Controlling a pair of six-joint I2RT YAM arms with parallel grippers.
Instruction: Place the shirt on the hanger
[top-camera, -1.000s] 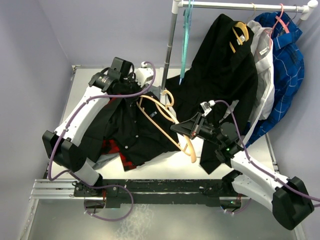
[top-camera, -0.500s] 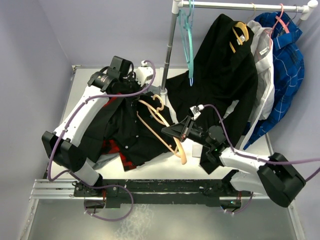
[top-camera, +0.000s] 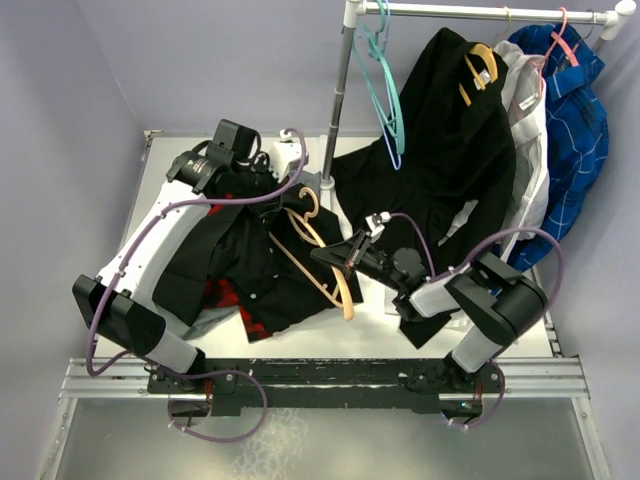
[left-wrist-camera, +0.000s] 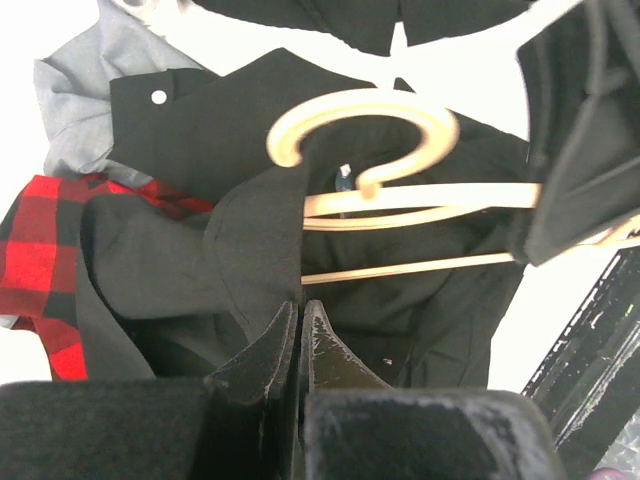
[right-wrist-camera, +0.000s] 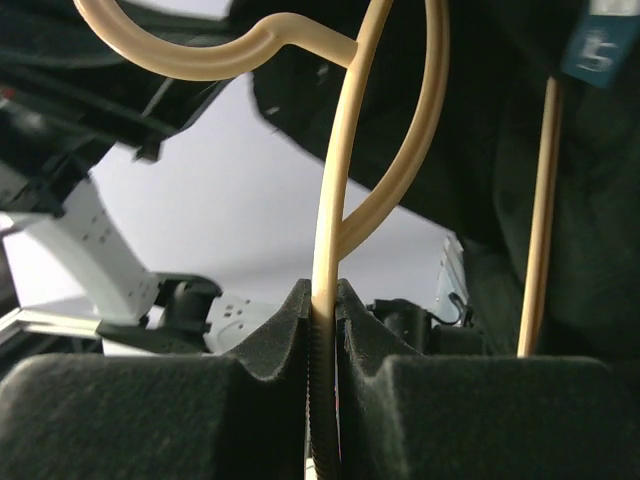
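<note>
The black button-up shirt (top-camera: 262, 272) lies crumpled on the table's left half, over a red-and-black plaid shirt (top-camera: 252, 322). My left gripper (top-camera: 258, 182) is above its far edge, and in the left wrist view the jaws (left-wrist-camera: 298, 306) are shut on a fold of the shirt (left-wrist-camera: 200, 130). The tan wooden hanger (top-camera: 322, 255) lies tilted over the shirt's right part, its hook (left-wrist-camera: 360, 125) pointing toward the left gripper. My right gripper (top-camera: 332, 258) is shut on one hanger shoulder, which shows clamped between its pads (right-wrist-camera: 322, 292). The hanger's bar (right-wrist-camera: 540, 200) shows against dark cloth.
A clothes rail (top-camera: 480, 12) on a pole (top-camera: 338, 100) stands at the back, with teal hangers (top-camera: 385, 80), a long black garment (top-camera: 450, 130) on its own tan hanger (top-camera: 480, 65), and a blue checked shirt (top-camera: 575, 130). A grey garment (left-wrist-camera: 80, 90) lies under the shirts.
My right gripper has carried the hanger to the left, over the black shirt and nearer the left gripper. The teal hangers on the rail have swung. The left gripper has stayed shut.
</note>
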